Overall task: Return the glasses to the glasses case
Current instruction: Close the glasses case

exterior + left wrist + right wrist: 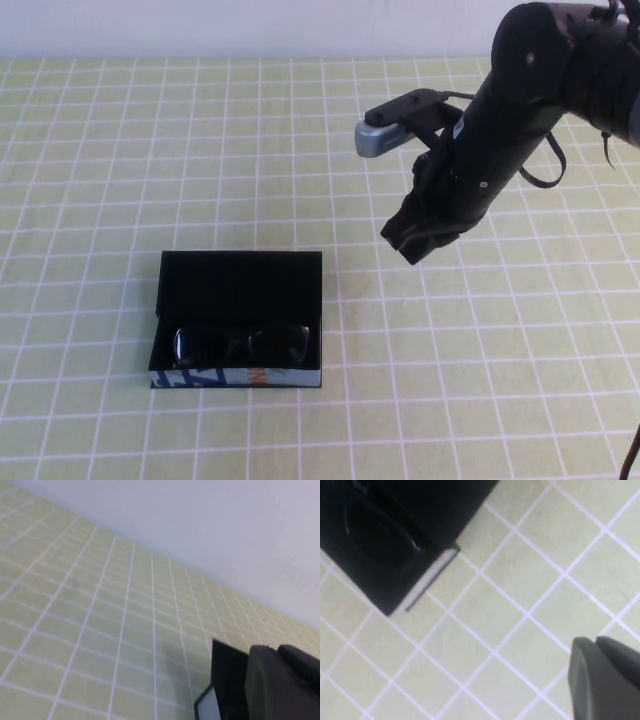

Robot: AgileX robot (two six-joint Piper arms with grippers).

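While the glasses (242,344) lie inside the open glasses case (238,290) on the green checked tablecloth (480,360), the right gripper (412,243) hangs above the cloth, the case down to its left; it is shut on nothing. The left gripper (280,685) sits elsewhere, likewise shut on nothing.

yellow-green checked tablecloth (480,350), white wall (250,25)

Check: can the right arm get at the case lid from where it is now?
Probably yes. The right gripper hangs above the table, right of the glasses case, with nothing between them. The lid stands open, and the glasses lie inside. The left gripper isn't in the high view.
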